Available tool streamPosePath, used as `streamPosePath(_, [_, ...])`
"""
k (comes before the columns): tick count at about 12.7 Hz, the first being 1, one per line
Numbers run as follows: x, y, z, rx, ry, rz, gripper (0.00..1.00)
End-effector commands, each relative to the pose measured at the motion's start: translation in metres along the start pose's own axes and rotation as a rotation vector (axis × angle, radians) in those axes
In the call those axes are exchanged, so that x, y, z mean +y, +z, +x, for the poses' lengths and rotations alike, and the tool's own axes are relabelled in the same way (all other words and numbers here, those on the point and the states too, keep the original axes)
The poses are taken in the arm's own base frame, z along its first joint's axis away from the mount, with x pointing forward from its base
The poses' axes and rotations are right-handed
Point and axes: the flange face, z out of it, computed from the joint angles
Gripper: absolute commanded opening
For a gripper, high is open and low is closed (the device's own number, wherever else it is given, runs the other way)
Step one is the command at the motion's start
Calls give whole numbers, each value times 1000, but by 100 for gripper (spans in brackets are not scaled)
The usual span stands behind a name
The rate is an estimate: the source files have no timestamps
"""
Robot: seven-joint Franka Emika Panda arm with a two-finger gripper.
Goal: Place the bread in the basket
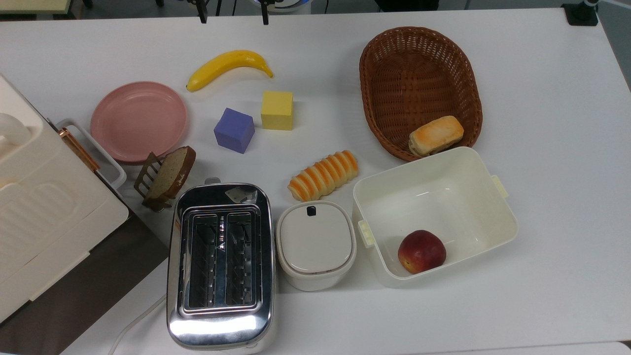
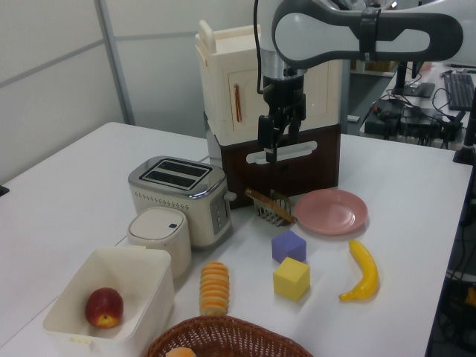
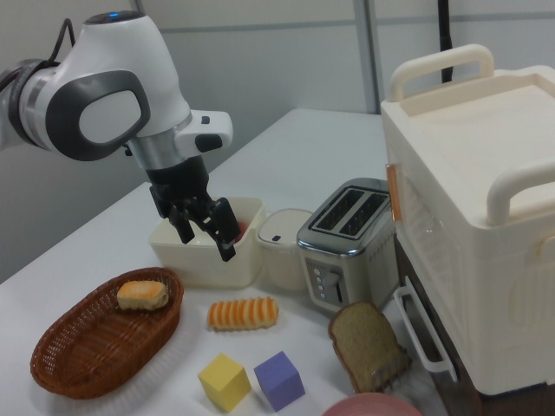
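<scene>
1. Bread (image 1: 324,175): lay flat on the table (image 1: 542,74), just beside the lidded pot (image 1: 315,244) and the tub (image 1: 503,217), near the basket (image 1: 367,64) but outside it.
2. End effector (image 3: 205,230): hung well above the table, apart from the bread, fingers spread and holding nothing.
3. Risked clipping the pot or the tub wall on the way down, since both stood so close to the bread.
4. Could have rolled or squashed the ridged loaf if gripped off-centre; looked soft, so judged likely to slip.
5. Could have gone for the wrong item: the bun (image 1: 436,134) already in the basket, or the toast (image 1: 172,172) in its rack.
6. Might have caught the basket's raised rim on the carry, or dropped the bread onto the bun.
7. Top view: laid out the gaps around the bread and the free floor of the basket, which the left view cut off at the lower edge.
8. Right view: showed the end effector's height and the spread of its fingers most plainly.
</scene>
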Motion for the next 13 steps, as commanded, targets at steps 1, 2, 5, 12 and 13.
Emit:
streamPosePath(1, [-10,7,3,-27,-92,-17,100])
streamPosePath(2, [-10,8,3,-29,-89,-17,100])
streamPosePath(5, [-14,8,-1,-50,-67,-17,100])
streamPosePath(12, [3,14,2,-50,5,-14,100])
streamPosePath(13, [3,23,1,-68,12,-9,100])
